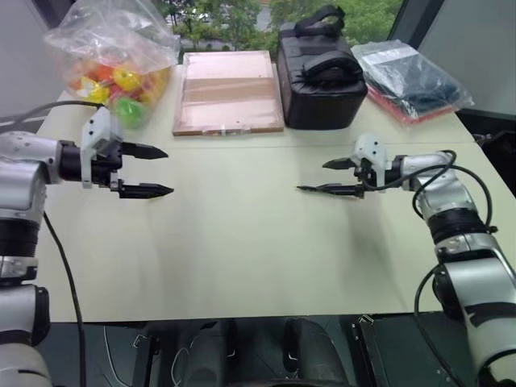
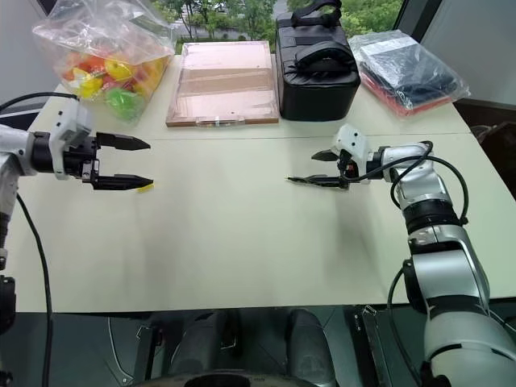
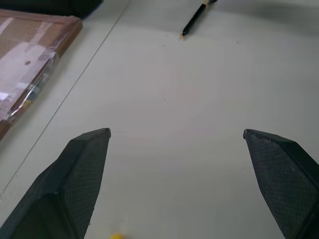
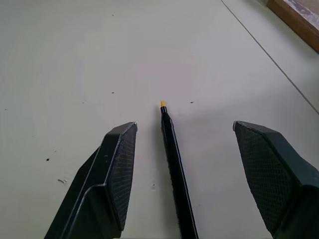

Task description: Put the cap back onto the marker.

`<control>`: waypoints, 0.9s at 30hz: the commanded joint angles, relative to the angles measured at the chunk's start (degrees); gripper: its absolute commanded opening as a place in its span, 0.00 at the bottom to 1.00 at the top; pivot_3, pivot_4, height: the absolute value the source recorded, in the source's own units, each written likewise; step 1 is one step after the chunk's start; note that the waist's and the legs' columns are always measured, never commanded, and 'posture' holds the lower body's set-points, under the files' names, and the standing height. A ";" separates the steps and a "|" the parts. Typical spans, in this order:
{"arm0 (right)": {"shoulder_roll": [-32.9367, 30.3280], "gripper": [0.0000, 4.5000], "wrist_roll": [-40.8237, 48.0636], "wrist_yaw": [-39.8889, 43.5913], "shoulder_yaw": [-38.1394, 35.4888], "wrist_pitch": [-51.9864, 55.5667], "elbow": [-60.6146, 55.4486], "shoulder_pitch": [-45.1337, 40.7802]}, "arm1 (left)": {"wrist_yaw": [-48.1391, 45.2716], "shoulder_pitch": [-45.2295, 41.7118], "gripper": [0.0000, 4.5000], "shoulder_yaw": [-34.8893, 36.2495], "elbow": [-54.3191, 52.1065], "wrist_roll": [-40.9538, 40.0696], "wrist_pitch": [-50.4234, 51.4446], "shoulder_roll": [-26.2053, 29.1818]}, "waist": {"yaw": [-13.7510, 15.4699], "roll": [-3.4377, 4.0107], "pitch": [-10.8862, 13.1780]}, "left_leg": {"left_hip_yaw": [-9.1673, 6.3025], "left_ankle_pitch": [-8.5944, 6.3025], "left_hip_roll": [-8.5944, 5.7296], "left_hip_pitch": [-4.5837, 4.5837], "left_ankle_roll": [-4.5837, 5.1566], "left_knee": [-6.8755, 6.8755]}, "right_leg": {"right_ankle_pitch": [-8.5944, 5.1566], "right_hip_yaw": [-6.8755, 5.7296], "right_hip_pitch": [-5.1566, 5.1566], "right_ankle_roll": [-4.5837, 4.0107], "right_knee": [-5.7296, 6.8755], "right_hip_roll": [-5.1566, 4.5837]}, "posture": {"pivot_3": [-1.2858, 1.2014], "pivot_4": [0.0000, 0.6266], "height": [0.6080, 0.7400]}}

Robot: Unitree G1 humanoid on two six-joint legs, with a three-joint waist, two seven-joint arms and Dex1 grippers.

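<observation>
The marker (image 4: pixel 174 169) is lying flat on the table (image 1: pixel 242 258), its long axis running between the two fingers of the right gripper (image 1: pixel 334 176) with its yellow tip pointing away from that wrist. The right gripper's jaws are standing apart on either side of the barrel, gripping nothing. The cap (image 2: pixel 146 187) is resting on the table just beside the lower fingertip of the left gripper (image 2: pixel 137 162), which is spread wide and empty. Each arm is therefore nearer its own part; the marker and cap are lying well apart.
</observation>
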 commanded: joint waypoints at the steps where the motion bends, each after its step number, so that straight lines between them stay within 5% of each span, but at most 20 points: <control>1: 1.89 0.71 -2.23 0.12 -0.02 -4.06 5.40 -3.17 | 0.43 0.65 0.99 0.99 -4.15 -1.33 1.55 -0.47 | -0.03 0.00 0.00 | 0.00 0.00 0.00 0.00 0.00 0.01 | 0.00 0.00 0.01 0.00 0.01 0.00 | 0.52 0.24 1.00; 19: 4.10 0.71 -7.27 -0.84 -1.82 -6.25 16.98 -5.83 | 3.27 4.60 0.99 1.94 -7.59 -1.84 2.42 -1.24 | 0.03 0.01 0.01 | -0.05 0.02 0.00 0.01 -0.03 0.08 | 0.00 0.01 0.04 0.00 0.08 0.01 | 0.52 0.24 1.00; 22: 4.55 0.52 -7.38 0.30 -1.91 -5.44 17.40 -5.91 | 3.81 4.23 1.00 1.67 -7.28 -1.56 2.05 -1.81 | -0.03 0.02 0.01 | -0.05 0.02 0.00 0.01 -0.03 0.12 | 0.00 0.01 0.04 0.00 0.12 0.01 | 0.52 0.24 1.00; 27: 4.82 0.01 -7.96 1.20 -1.96 -5.15 17.72 -5.68 | 4.47 4.53 1.00 1.65 -7.51 -1.48 1.92 -2.36 | -0.01 0.01 0.00 | -0.07 0.02 0.01 0.01 -0.03 0.18 | 0.00 0.01 0.05 0.00 0.17 0.01 | 0.52 0.24 1.00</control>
